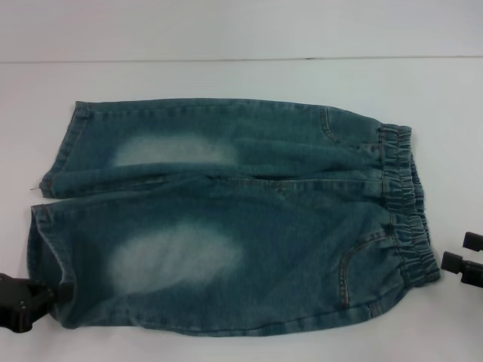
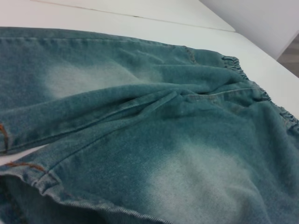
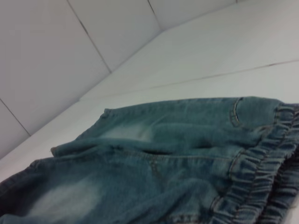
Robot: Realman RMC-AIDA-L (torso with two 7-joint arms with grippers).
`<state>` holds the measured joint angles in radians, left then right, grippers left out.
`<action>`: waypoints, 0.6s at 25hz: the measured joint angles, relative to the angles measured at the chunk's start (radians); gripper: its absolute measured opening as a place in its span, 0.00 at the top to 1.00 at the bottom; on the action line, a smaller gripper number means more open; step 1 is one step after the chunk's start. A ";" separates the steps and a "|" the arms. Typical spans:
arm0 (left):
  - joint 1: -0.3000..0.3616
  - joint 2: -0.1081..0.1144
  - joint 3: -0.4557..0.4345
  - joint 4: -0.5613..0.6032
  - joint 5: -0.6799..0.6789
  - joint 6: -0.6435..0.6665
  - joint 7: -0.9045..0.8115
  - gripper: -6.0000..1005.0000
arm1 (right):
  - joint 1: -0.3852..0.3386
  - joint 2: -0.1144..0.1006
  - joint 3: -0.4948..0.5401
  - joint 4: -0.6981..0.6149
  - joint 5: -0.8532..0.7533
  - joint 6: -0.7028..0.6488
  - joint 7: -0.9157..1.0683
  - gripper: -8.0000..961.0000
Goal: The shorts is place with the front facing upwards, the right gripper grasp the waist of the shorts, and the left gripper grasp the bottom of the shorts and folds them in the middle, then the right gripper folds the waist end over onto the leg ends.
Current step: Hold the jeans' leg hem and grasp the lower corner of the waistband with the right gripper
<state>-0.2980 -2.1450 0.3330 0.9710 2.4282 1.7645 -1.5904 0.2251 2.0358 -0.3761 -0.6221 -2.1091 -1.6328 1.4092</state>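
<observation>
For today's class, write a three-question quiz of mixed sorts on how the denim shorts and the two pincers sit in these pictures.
1. True or false: the shorts are already folded in the middle.
2. At which side of the head view is the waist? A left, B right, C far edge.
3. Fill in: the left pincer is at the hem of the ___ leg.

Key: 1 false, both legs lie flat and spread on the white table. 2 B, near the right pincer. 3 nearer.
</observation>
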 joint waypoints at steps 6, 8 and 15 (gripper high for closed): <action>-0.003 -0.003 0.002 0.000 0.000 -0.008 0.000 1.00 | 0.008 0.010 0.000 0.001 -0.022 0.005 0.001 0.05; -0.005 -0.005 0.002 0.000 0.000 -0.008 0.000 1.00 | 0.015 0.012 -0.004 0.001 -0.027 0.013 0.002 0.05; -0.016 -0.012 0.002 0.013 -0.001 0.000 -0.001 1.00 | 0.053 0.023 -0.016 0.001 -0.083 0.047 0.017 0.05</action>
<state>-0.3142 -2.1572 0.3355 0.9839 2.4275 1.7642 -1.5917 0.2785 2.0589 -0.3925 -0.6212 -2.1921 -1.5856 1.4266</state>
